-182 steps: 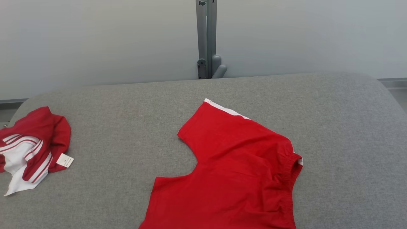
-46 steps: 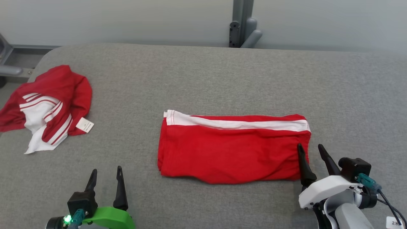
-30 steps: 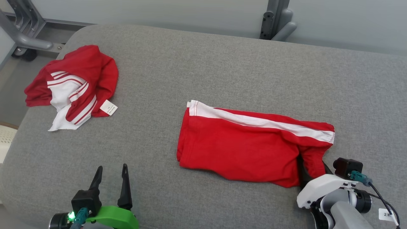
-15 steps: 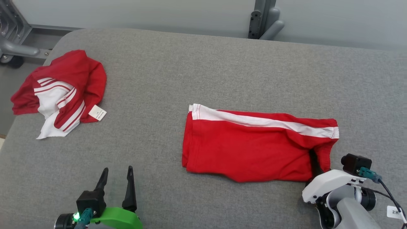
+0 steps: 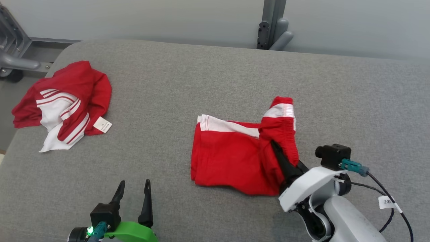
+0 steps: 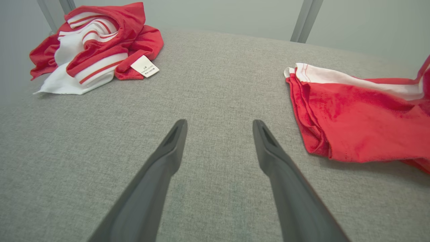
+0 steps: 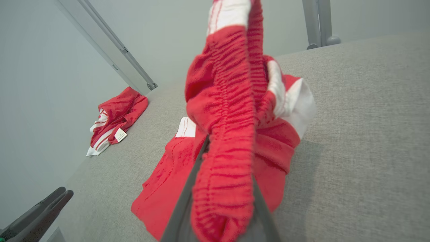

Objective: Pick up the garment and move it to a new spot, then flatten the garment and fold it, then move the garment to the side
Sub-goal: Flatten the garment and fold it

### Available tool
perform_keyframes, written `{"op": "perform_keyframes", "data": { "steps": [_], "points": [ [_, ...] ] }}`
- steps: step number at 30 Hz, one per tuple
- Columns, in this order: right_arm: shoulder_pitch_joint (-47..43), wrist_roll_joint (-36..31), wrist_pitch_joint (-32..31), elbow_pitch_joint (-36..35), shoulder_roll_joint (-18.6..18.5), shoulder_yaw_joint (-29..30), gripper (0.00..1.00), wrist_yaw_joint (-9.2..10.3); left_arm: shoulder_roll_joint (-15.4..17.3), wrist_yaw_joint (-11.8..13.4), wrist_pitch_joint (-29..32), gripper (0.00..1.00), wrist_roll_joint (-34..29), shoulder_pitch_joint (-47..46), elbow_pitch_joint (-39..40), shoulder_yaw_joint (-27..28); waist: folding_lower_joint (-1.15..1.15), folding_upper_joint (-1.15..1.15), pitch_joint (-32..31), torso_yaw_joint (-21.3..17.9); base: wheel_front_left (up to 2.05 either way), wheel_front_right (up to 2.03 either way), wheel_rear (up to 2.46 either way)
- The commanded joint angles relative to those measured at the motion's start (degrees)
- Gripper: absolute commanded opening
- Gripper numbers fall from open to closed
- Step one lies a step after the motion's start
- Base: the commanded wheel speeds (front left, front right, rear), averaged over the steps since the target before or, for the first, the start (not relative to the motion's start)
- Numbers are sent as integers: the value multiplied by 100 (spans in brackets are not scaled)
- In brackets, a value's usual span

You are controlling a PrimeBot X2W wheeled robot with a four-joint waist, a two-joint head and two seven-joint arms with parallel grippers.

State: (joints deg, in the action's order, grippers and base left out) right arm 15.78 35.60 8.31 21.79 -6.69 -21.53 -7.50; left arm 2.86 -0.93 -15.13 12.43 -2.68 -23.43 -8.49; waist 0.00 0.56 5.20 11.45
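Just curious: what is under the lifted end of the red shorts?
The right pincer, shut on the red shorts at the elastic waistband, above the grey padded surface. One of its tips is hidden behind the cloth.

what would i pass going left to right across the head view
crumpled red and white garment → left gripper → red shorts → black wrist camera → white cable tag

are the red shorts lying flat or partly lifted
Partly lifted: the right gripper is shut on the waistband end of the shorts, holding it up; the leg end lies flat.
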Motion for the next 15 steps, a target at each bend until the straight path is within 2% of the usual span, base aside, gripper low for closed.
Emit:
{"op": "perform_keyframes", "data": {
  "steps": [1,6,13,15],
  "points": [
    [27,55,-111,-101,2,-124,0,2,11,23,0,100,41,21,9,-13,0,-56,-3,127,0,0,0],
    [179,-43,-347,-88,48,-398,0,2,11,44,0,100,97,-43,29,-120,0,-56,34,454,0,0,0],
    [521,-371,-340,590,175,-422,0,1,11,113,0,100,212,-39,45,-212,0,-56,142,1092,0,0,0],
    [634,-495,-271,813,206,-400,67,1,10,139,0,100,228,3,42,-202,0,-56,167,1226,0,0,0]
  ]
}}
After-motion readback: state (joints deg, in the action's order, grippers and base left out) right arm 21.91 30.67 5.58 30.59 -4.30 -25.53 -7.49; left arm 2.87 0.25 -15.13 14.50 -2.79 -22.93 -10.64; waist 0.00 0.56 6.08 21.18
